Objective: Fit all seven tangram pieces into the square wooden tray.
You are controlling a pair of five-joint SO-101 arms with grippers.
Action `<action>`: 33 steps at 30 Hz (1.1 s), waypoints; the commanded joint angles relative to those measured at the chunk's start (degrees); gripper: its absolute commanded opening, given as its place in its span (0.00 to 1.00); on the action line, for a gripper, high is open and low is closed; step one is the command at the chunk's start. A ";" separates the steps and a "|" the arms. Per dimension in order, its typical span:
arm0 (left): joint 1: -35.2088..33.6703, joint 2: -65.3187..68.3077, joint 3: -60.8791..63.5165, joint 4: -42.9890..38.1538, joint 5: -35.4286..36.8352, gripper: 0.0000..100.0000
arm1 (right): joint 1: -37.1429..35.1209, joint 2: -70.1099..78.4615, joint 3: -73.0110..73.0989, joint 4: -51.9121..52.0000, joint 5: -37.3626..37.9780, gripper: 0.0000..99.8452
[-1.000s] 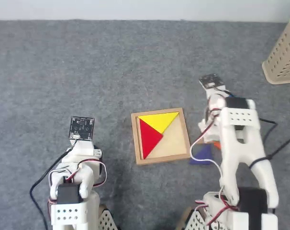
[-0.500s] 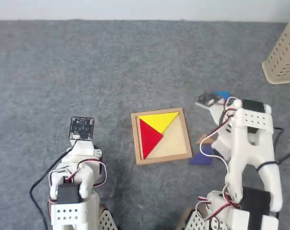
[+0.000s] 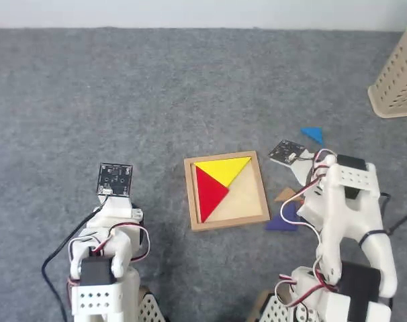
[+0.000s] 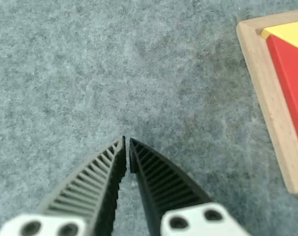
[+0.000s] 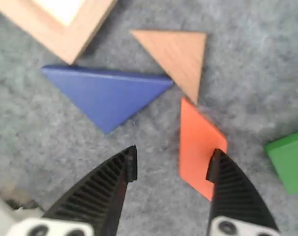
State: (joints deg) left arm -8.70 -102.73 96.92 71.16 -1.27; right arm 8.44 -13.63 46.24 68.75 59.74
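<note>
The square wooden tray (image 3: 229, 224) lies flat near the middle of the grey table (image 3: 156, 87), between the two arms and nearer the right one. Two pieces are seated in it: a yellow triangle (image 3: 223, 169) along the rim facing the table's far edge, and a red triangle (image 3: 209, 191) along the rim facing the left arm. Outside the tray, on the right arm's side, a dark blue triangle (image 5: 107, 93) lies just beside a tray corner, with a plain wooden triangle (image 5: 176, 51) next to it. An orange piece (image 5: 200, 147) and a green piece (image 5: 289, 157) lie nearby. A small blue triangle (image 3: 312, 134) lies apart, toward the far edge. The right gripper (image 5: 173, 155) is spread and holds nothing; one fingertip appears to overlap the orange piece's edge, but contact cannot be confirmed. The left gripper (image 4: 127, 142) has its fingers pressed together, empty, above bare table beside the tray. A basket (image 3: 398, 74) stands near the far right corner.
</note>
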 commanded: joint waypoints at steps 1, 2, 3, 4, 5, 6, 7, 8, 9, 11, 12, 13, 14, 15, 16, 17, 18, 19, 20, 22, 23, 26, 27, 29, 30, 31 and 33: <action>-0.09 -0.35 -0.31 0.35 0.44 0.01 | 0.57 -1.27 3.34 -5.93 0.88 0.21; -0.09 -0.35 -0.31 0.35 0.44 0.01 | 0.57 -1.27 4.13 -6.99 0.88 0.20; -0.09 -0.35 -0.31 0.35 0.44 0.01 | 0.57 -1.27 4.92 -7.96 0.88 0.20; -0.09 -0.35 -0.31 0.35 0.44 0.01 | 0.57 -1.27 5.80 -8.92 0.88 0.19; -0.09 -0.35 -0.31 0.35 0.44 0.01 | 0.57 -1.27 6.59 -9.71 0.88 0.19; -0.09 -0.35 -0.31 0.35 0.44 0.01 | 0.57 -1.27 7.47 -10.42 0.88 0.18; -0.09 -0.35 -0.31 0.35 0.44 0.01 | 0.57 -1.27 8.18 -11.21 0.79 0.17; -0.09 -0.35 -0.31 0.35 0.44 0.01 | 0.66 -1.27 8.79 -11.65 0.70 0.16; -0.09 -0.35 -0.31 0.35 0.44 0.01 | 0.66 -1.27 9.32 -12.09 0.26 0.14; -0.09 -0.35 -0.31 0.35 0.44 0.01 | 0.66 -1.27 9.58 -12.79 -2.81 0.09; -0.09 -0.35 -0.31 0.35 0.44 0.01 | 0.57 -1.27 9.58 -13.14 -4.31 0.07; -0.09 -0.35 -0.31 0.35 0.44 0.01 | 0.57 -1.27 9.49 -13.49 -5.71 0.05; -0.09 -0.35 -0.31 0.35 0.44 0.01 | 0.48 -1.27 9.23 -13.67 -6.68 0.03; -0.09 -0.35 -0.31 0.35 0.44 0.01 | 0.48 -1.45 9.23 -14.02 -7.47 0.02; -0.09 -0.35 -0.31 0.35 0.44 0.01 | 0.48 -1.63 9.14 -14.46 -8.26 0.01; -0.09 -0.35 -0.31 0.35 0.44 0.01 | 0.40 -1.80 9.14 -14.73 -9.05 0.01; -0.09 -0.35 -0.31 0.35 0.44 0.01 | 0.40 -2.07 8.97 -14.90 -10.02 0.01; -0.09 -0.35 -0.31 0.35 0.44 0.01 | 0.40 -2.07 8.35 -14.64 -10.99 0.01; -0.09 -0.35 -0.31 0.35 0.44 0.01 | 0.40 -2.07 7.30 -14.55 -12.31 0.01; -0.09 -0.35 -0.31 0.35 0.44 0.01 | 0.57 -2.07 5.01 -13.67 -15.65 0.01; -0.09 -0.35 -0.31 0.35 0.44 0.01 | 0.57 -2.07 3.52 -12.35 -17.05 0.01; -0.09 -0.35 -0.31 0.35 0.44 0.01 | 0.13 -2.07 -1.93 -6.11 -19.52 0.04; -0.09 -0.35 -0.31 0.35 0.44 0.01 | -0.48 -2.07 -3.87 -3.91 -20.22 0.07; -0.09 -0.35 -0.31 0.35 0.44 0.01 | -2.24 -2.07 -6.86 -0.48 -22.42 0.12; -0.09 -0.35 -0.31 0.35 0.44 0.01 | -3.74 -2.07 -8.26 0.75 -24.09 0.14; -0.09 -0.35 -0.31 0.35 0.44 0.01 | -5.49 -2.07 -9.41 1.63 -26.20 0.16; -0.09 -0.35 -0.31 0.35 0.44 0.01 | -9.98 -2.07 -11.69 2.51 -30.42 0.15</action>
State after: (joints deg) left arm -8.70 -102.73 96.92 71.16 -1.27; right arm 5.27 -13.80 41.41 68.04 36.44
